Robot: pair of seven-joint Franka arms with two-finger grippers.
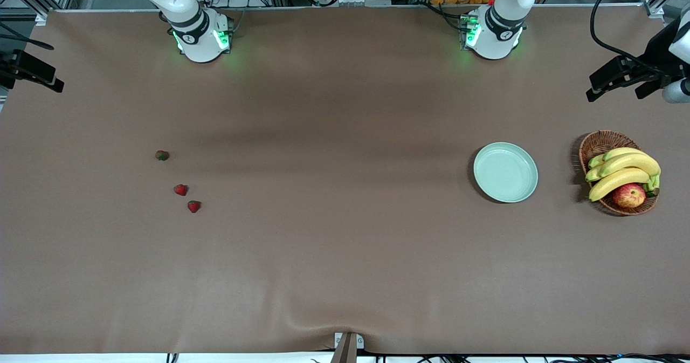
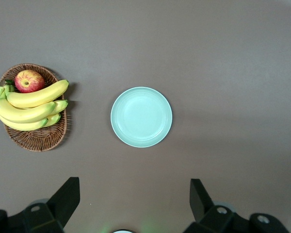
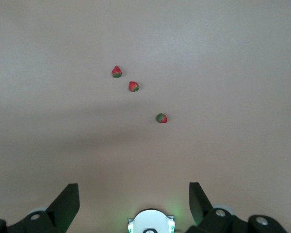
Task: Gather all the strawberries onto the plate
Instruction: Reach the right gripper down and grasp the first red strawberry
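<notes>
Three strawberries lie on the brown table toward the right arm's end: a darker, greener one (image 1: 162, 155), a red one (image 1: 181, 190) and a red one (image 1: 194, 206) nearest the front camera. The right wrist view shows them too (image 3: 161, 118) (image 3: 134, 86) (image 3: 117, 72). The mint-green plate (image 1: 505, 172) lies empty toward the left arm's end (image 2: 141, 116). My right gripper (image 3: 133, 190) is open and empty, high over the table between its base and the strawberries. My left gripper (image 2: 135, 187) is open and empty, high over the table between its base and the plate. Both hands show in the front view.
A brown wicker basket (image 1: 595, 144) with bananas (image 1: 625, 171) and a red-yellow apple (image 1: 629, 195) stands beside the plate, at the left arm's end of the table; it also shows in the left wrist view (image 2: 39, 141). Black gear juts in at both table ends (image 1: 620, 77) (image 1: 32, 72).
</notes>
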